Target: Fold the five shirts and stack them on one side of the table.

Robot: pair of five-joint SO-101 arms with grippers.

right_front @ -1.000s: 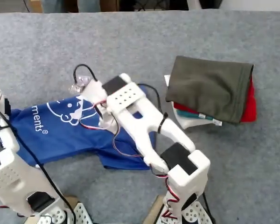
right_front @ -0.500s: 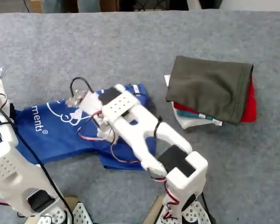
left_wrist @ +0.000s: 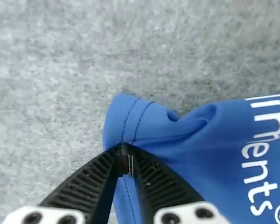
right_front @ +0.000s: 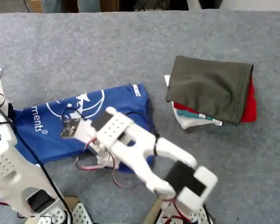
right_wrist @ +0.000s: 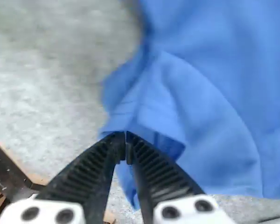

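A blue shirt (right_front: 91,111) with white print lies partly folded on the grey table at the left centre. My left gripper (left_wrist: 125,159) is shut on a hemmed corner of the blue shirt (left_wrist: 186,149) at its left end. My right gripper (right_wrist: 125,148) is shut on a fold of the blue shirt (right_wrist: 210,102) near the table's front; in the high view its arm (right_front: 130,149) lies across the shirt. A stack of folded shirts (right_front: 210,93), olive on top with red, teal and white beneath, sits at the right.
The grey felt table (right_front: 130,46) stretches open behind the blue shirt. The arm bases (right_front: 182,205) stand at the front edge. The left arm (right_front: 9,163) rises along the left side.
The right arm has swung from the shirt's far edge toward the front, dragging cloth with it; the shirt's far side with the collar label now lies uncovered. The left arm lowered its gripper to the table.
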